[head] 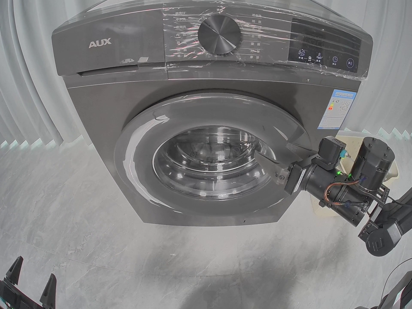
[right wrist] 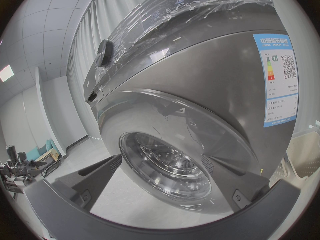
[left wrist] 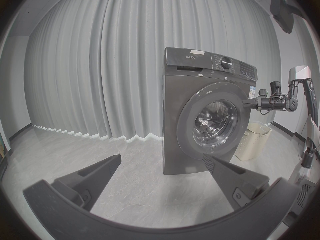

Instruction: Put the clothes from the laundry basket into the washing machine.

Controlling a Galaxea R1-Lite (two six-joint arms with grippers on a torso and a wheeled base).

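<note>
Two tools show, and both have their fingers spread with nothing between them. The right tool (head: 279, 156) is held up at the right edge of the washing machine's round door (head: 206, 164), one finger lying across the door's rim toward the glass and the other near the grey front panel. Whether either finger touches the door cannot be told. From the right wrist view the same tool (right wrist: 163, 165) frames the lower half of the door, which is shut against the washing machine (head: 107, 108).

The left tool (head: 34, 275) sits low at the near left, well apart from the machine, over the pale marbled floor (head: 86, 219). In its own view it (left wrist: 160, 165) points across the floor at the machine's front.

The laundry basket (left wrist: 253, 140), cream with perforated walls, stands on the floor just right of the machine, beyond the right arm. Its inside is hidden from these angles.

A round dial (head: 219, 34) sits in the middle of the control panel under clear film, and a blue-edged label (head: 337, 109) is stuck at the upper right of the front. A pleated white curtain (left wrist: 100, 67) hangs behind.
</note>
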